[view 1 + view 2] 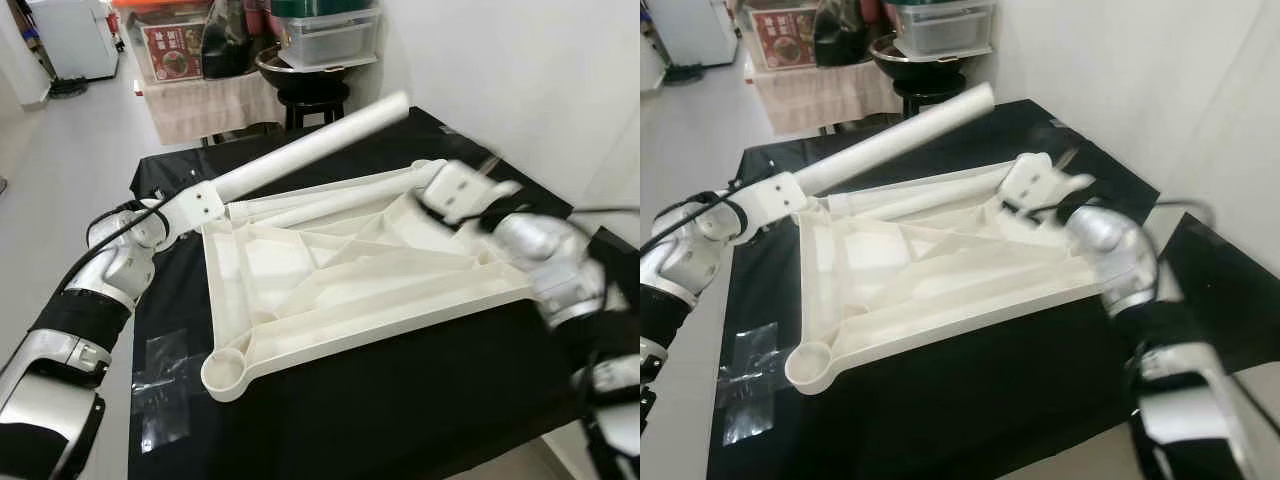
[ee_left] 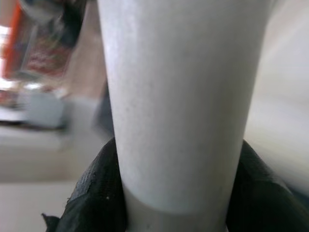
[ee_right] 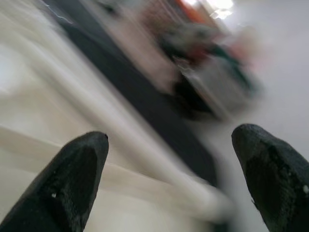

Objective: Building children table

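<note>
A white ribbed tabletop point(image 1: 340, 300) lies upside down on the black table point(image 1: 400, 410). It has a round leg socket point(image 1: 228, 375) at its near left corner. My left gripper point(image 2: 178, 193) is shut on a white tube leg point(image 1: 310, 145) at the tabletop's far left corner, black fingers point(image 2: 94, 193) on both sides of it. The leg slants up toward the far right. A second white leg point(image 1: 330, 195) lies along the tabletop's far edge. My right gripper point(image 3: 174, 179) is open and blurred at the far right corner point(image 1: 1025, 180), holding nothing.
A patch of clear tape point(image 1: 165, 385) sticks to the black table near its left edge. Behind the table stand a dark stool point(image 1: 312, 100) with a bowl, and a shelf of boxes point(image 1: 175, 50). A white wall point(image 1: 520, 80) runs close on the right.
</note>
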Motion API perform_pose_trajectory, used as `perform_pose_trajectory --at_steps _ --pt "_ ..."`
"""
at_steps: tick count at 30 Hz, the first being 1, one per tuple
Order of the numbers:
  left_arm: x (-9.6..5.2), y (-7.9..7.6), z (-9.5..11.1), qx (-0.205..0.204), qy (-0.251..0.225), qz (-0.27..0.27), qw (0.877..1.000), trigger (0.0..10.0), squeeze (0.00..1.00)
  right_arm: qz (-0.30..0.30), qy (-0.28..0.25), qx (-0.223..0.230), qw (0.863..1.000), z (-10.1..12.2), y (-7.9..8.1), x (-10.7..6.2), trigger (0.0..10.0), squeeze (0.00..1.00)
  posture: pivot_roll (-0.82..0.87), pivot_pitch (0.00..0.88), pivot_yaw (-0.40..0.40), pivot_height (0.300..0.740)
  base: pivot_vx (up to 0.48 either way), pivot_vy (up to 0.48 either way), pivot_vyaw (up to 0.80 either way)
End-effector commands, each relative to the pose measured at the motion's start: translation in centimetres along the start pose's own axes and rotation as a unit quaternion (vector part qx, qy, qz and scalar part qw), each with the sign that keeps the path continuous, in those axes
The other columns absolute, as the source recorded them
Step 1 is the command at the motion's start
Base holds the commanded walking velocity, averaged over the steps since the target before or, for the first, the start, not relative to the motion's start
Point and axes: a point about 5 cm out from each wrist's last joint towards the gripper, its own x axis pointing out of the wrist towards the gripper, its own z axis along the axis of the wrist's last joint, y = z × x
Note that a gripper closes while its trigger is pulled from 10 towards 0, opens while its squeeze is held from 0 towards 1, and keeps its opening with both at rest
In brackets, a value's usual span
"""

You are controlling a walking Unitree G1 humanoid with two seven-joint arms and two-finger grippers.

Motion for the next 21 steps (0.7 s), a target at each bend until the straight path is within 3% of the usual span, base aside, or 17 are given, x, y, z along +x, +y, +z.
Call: perform_pose_trajectory --at_steps 1,2,3,4,6,7,8,9,10,12,13,15,16,18,19,21 --pt "-0.2 0.5 0.9 -0.052 -0.039 -0.006 0.998 0.0 0.0 0.031 -0.041 0.043 0.998 1.3 0.4 0.0 10.0 0.09 -0.1 0.066 0.041 0.74 0.0 0.0 0.0" --pt "-0.2 0.5 1.9 -0.096 -0.086 -0.021 0.991 0.0 0.0 0.07 -0.067 0.087 0.992 1.8 1.6 -0.2 10.0 0.0 -0.1 0.064 0.041 0.74 0.0 0.0 0.0" --pt "-0.3 0.5 2.6 -0.122 -0.118 -0.029 0.985 0.0 0.0 0.096 -0.085 0.113 0.985 2.2 2.4 -0.3 10.0 0.0 -0.1 0.064 0.041 0.74 0.0 0.0 0.0" --pt "-0.7 0.4 3.6 -0.168 -0.177 -0.059 0.968 0.0 0.0 0.117 -0.107 0.153 0.975 2.6 2.8 -0.6 10.0 0.0 -0.1 0.062 0.041 0.74 0.0 0.0 0.0" --pt "-1.3 0.4 4.5 -0.215 -0.242 -0.091 0.942 0.0 0.0 0.138 -0.131 0.195 0.962 3.1 3.2 -1.0 10.0 0.0 -0.1 0.062 0.041 0.74 0.0 0.0 0.0" --pt "-2.2 0.0 4.9 -0.242 -0.285 -0.145 0.916 0.0 0.0 0.15 -0.15 0.222 0.952 3.4 3.1 -1.3 10.0 0.0 -0.1 0.06 0.042 0.74 0.0 0.0 0.0" --pt "-2.8 -0.3 5.1 -0.254 -0.31 -0.18 0.898 0.0 0.0 0.157 -0.161 0.236 0.945 3.6 3.0 -1.5 10.0 0.0 -0.1 0.06 0.042 0.74 0.0 0.0 0.0" --pt "-2.8 -0.3 5.1 -0.254 -0.31 -0.18 0.898 0.0 0.0 0.157 -0.161 0.236 0.945 3.6 3.0 -1.5 10.0 0.0 -0.1 0.06 0.042 0.74 0.0 0.0 0.0" --pt "-3.8 -0.7 5.3 -0.266 -0.346 -0.227 0.871 0.0 0.0 0.17 -0.176 0.253 0.936 3.9 2.8 -1.9 10.0 0.0 -0.1 0.06 0.042 0.74 0.0 0.0 0.0" --pt "-5.6 -1.2 5.1 -0.263 -0.392 -0.304 0.828 0.0 0.0 0.199 -0.201 0.276 0.919 4.2 2.3 -2.9 10.0 0.0 -0.1 0.058 0.045 0.74 0.0 0.0 0.0" --pt "-5.6 -1.2 5.1 -0.263 -0.392 -0.304 0.828 0.0 0.0 0.199 -0.201 0.276 0.919 4.2 2.3 -2.9 10.0 0.0 -0.1 0.058 0.045 0.74 0.0 0.0 0.0" --pt "-7.4 -1.8 4.5 -0.248 -0.412 -0.385 0.788 0.0 0.0 0.235 -0.226 0.299 0.897 4.6 1.6 -3.9 10.0 0.0 -0.11 0.059 0.051 0.74 0.0 0.0 0.0" --pt "-7.4 -1.8 4.5 -0.248 -0.412 -0.385 0.788 0.0 0.0 0.235 -0.226 0.299 0.897 4.6 1.6 -3.9 10.0 0.0 -0.11 0.059 0.051 0.74 0.0 0.0 0.0" --pt "-8.6 -2.1 3.8 -0.241 -0.417 -0.44 0.758 0.0 0.0 0.272 -0.246 0.313 0.876 5.0 1.1 -4.8 10.0 0.0 -0.11 0.062 0.051 0.74 0.0 0.0 0.0" --pt "-9.0 -2.1 3.6 -0.238 -0.418 -0.456 0.749 0.0 0.0 0.287 -0.251 0.315 0.869 5.2 1.0 -5.2 10.0 0.0 -0.11 0.062 0.051 0.74 0.0 0.0 0.0" --pt "-9.0 -2.1 3.6 -0.238 -0.418 -0.456 0.749 0.0 0.0 0.287 -0.251 0.315 0.869 5.2 1.0 -5.2 10.0 0.0 -0.11 0.062 0.051 0.74 0.0 0.0 0.0"
